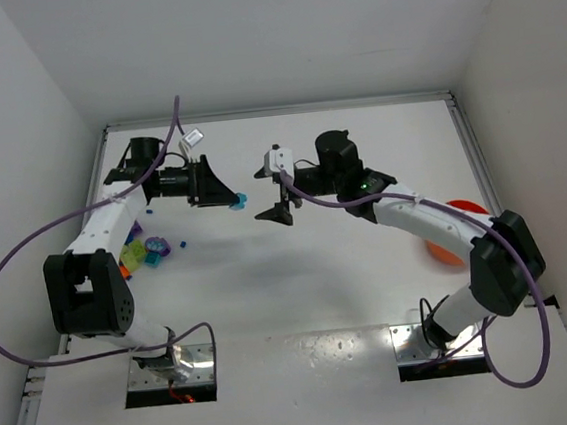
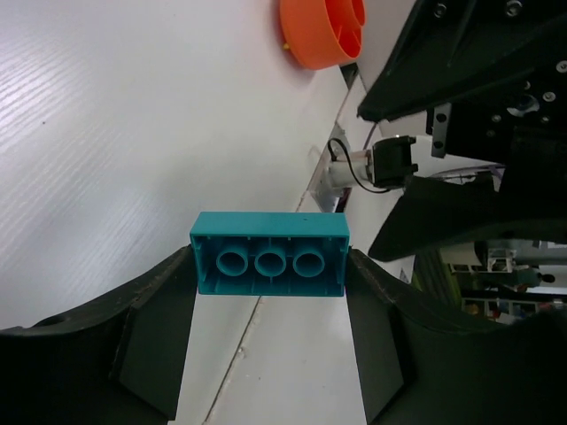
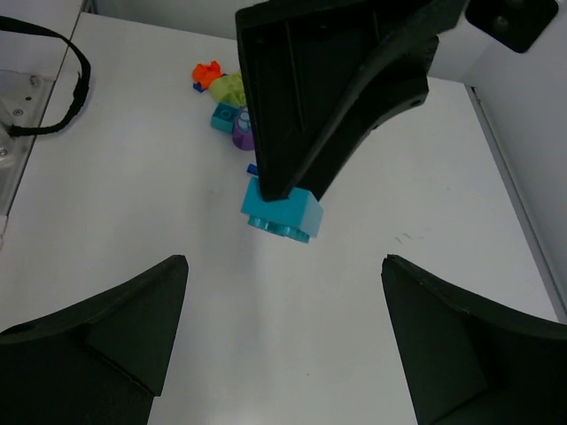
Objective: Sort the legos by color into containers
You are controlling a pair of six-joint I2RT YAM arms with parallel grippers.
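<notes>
A teal lego [image 2: 270,252] hangs above the table with my left gripper [image 2: 270,270] shut on its two short ends. From above, that left gripper [image 1: 232,198] and the teal lego [image 1: 240,201] sit at mid-table. My right gripper [image 1: 276,195] faces them a short gap away, open and holding nothing. In the right wrist view, the right gripper [image 3: 283,310] spreads wide just short of the teal lego [image 3: 282,214]. The other legos [image 1: 145,252], in yellow-green, teal, purple, orange and blue, lie in a pile at the left. The orange bowl of containers [image 1: 440,251] is partly hidden under the right arm.
White walls close in the table on the left, back and right. A purple cable [image 1: 26,247] loops off the left arm. The arm bases and metal mounting plates [image 1: 192,360] sit at the near edge. The orange bowl [image 2: 323,31] shows beyond the held brick.
</notes>
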